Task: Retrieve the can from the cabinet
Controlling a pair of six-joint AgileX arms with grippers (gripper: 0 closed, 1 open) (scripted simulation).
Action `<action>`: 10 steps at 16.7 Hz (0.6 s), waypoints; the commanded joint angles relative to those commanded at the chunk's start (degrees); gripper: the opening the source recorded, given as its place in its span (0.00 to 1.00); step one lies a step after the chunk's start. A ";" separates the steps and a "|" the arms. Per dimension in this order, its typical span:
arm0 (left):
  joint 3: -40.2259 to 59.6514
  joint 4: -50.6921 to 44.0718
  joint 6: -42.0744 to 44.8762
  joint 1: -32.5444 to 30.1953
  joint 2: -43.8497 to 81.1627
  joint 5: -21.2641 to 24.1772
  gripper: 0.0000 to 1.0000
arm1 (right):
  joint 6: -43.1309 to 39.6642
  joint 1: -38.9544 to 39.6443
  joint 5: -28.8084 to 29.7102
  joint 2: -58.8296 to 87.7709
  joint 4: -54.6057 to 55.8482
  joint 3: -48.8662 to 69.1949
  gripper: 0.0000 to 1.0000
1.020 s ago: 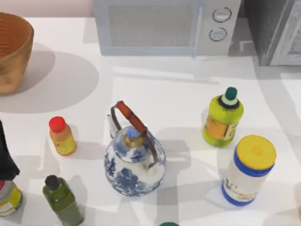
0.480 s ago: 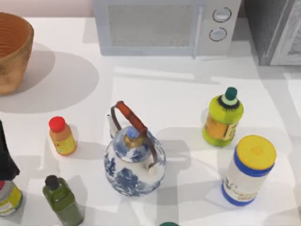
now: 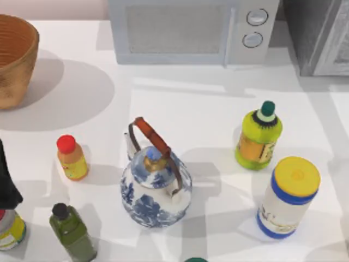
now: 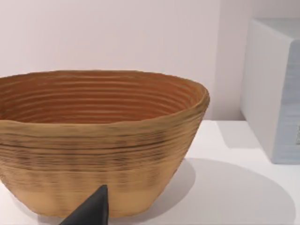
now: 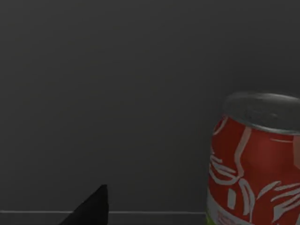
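The cabinet is the dark grey speckled box at the table's back right corner, with a paler grey framed door panel. In the right wrist view a red can with white swirls and a silver top stands upright against a dark grey wall. A dark tip of my right gripper shows low in that view, apart from the can. My left arm stays parked at the table's left edge, and a dark tip of my left gripper shows in front of a basket.
A white microwave stands at the back. A woven basket sits back left. A blue-and-white teapot, a red-capped bottle, a dark green bottle, a lime bottle and a yellow-lidded jar crowd the front.
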 joint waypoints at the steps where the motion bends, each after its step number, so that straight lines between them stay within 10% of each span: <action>1: 0.00 0.00 0.00 0.00 0.00 0.00 1.00 | 0.00 -0.18 -0.15 1.71 -0.35 2.07 1.00; 10: 0.00 0.00 0.00 0.00 0.00 0.00 1.00 | -0.02 -0.65 -0.55 6.34 -1.30 7.66 0.92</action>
